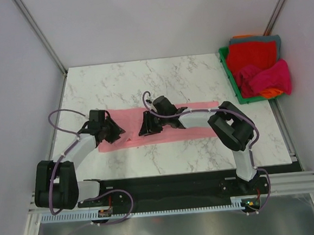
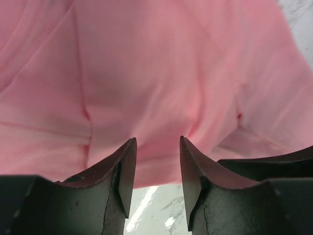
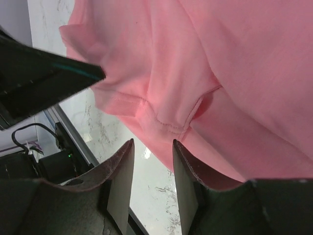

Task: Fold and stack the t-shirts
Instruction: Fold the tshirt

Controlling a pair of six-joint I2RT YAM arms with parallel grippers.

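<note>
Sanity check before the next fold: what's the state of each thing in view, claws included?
salmon-pink t-shirt: lying flat as a long band across the table
left claw: open, at the band's near edge
right claw: open, at the near edge by a hemmed fold
red t-shirt: lying flat in the bin
magenta t-shirt: crumpled, hanging over the bin's side
green bin: loaded with shirts

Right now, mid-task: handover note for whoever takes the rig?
Left gripper: fingers parted at the near edge of the salmon-pink cloth t-shirt.
Right gripper: fingers parted at the same edge, further right.
It lies as a long folded band on the white marble table.
A red cloth tee, a crumpled magenta tee and others sit in the green plastic bin.
To do: fold the band short, stack, then the rest.
</note>
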